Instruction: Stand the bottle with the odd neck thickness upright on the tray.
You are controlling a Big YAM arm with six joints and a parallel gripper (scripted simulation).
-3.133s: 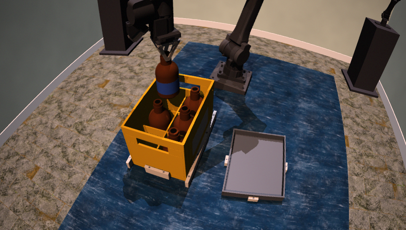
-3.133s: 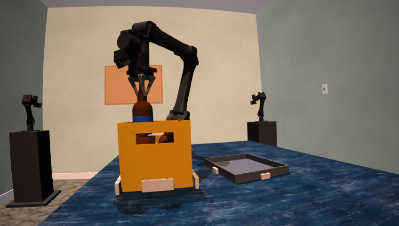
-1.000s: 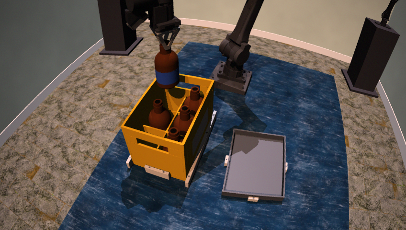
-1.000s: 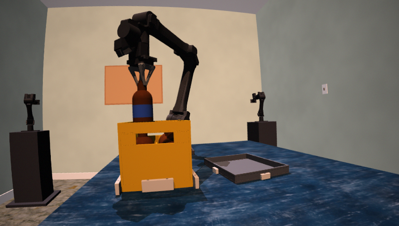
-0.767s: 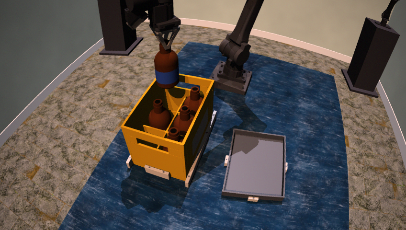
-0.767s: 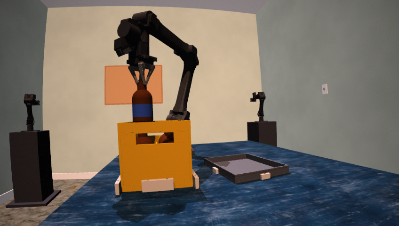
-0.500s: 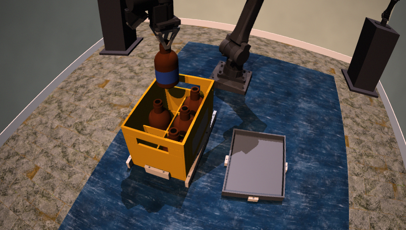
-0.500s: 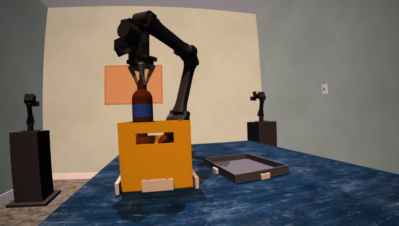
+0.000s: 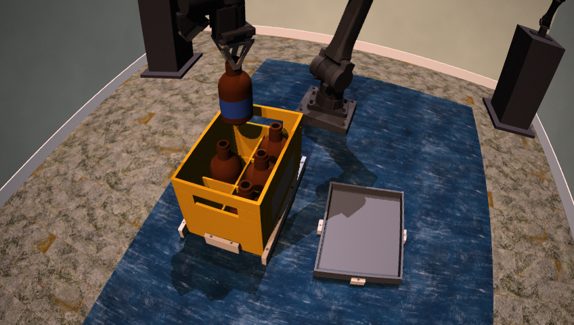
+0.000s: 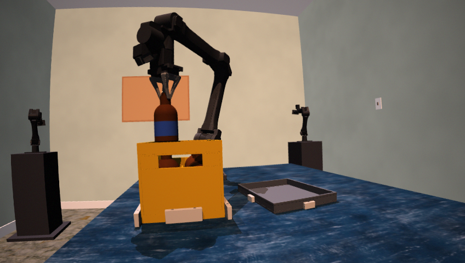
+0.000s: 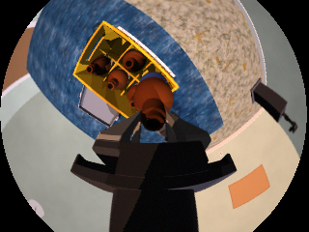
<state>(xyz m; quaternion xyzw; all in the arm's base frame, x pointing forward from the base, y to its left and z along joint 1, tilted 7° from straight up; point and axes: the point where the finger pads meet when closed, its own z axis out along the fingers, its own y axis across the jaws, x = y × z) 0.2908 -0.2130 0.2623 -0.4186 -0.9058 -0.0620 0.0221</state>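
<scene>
Smooth, matt yellow plastic-looking crate; smooth, glassy-looking brown bottle

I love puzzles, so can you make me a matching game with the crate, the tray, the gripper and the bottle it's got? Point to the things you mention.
1. crate [image 9: 221, 217] [image 10: 182, 188] [image 11: 90, 48]
2. tray [image 9: 362, 237] [image 10: 280, 193] [image 11: 98, 107]
3. gripper [image 9: 236, 64] [image 10: 165, 95] [image 11: 153, 114]
4. held bottle [image 9: 235, 90] [image 10: 165, 114] [image 11: 154, 94]

A. blue band
B. yellow-orange, four bottles inside
C. closed on a neck
D. grey, with no bottle on it

Pairs: 1-B, 2-D, 3-C, 4-A

A blue band rings the brown bottle.
</scene>
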